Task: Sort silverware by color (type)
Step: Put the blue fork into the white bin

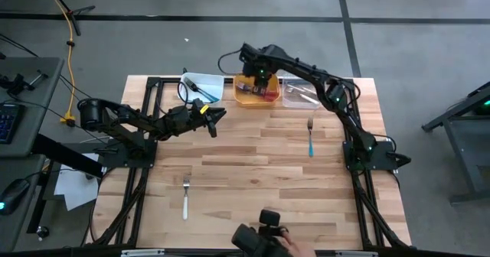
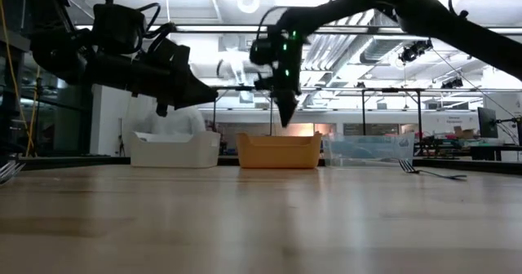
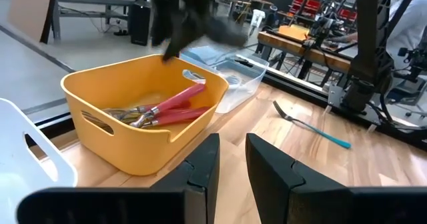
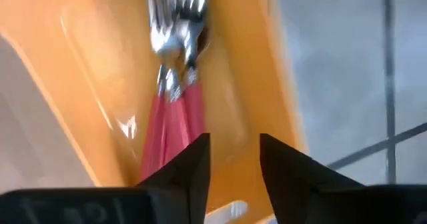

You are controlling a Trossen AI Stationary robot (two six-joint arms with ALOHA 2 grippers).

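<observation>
Red-handled forks (image 3: 170, 107) lie in the orange bin (image 1: 246, 98) at the table's far edge; the right wrist view shows them (image 4: 175, 117) on the bin's floor. My right gripper (image 4: 233, 161) is partly open and closing above this bin (image 2: 277, 152), pointing down, with nothing between its fingers. A blue-handled fork (image 1: 310, 138) lies flat on the table right of centre. A white-handled fork (image 1: 185, 198) lies near the front left. My left gripper (image 1: 218, 118) hovers near the white bin (image 1: 200, 85), its fingers (image 3: 230, 161) slightly parted and empty.
A clear bin (image 1: 301, 92) holding silver cutlery stands right of the orange bin, and the white bin holds a blue-handled fork. A dark camera (image 1: 264, 230) sits at the table's near edge. Bare wood lies between the two loose forks.
</observation>
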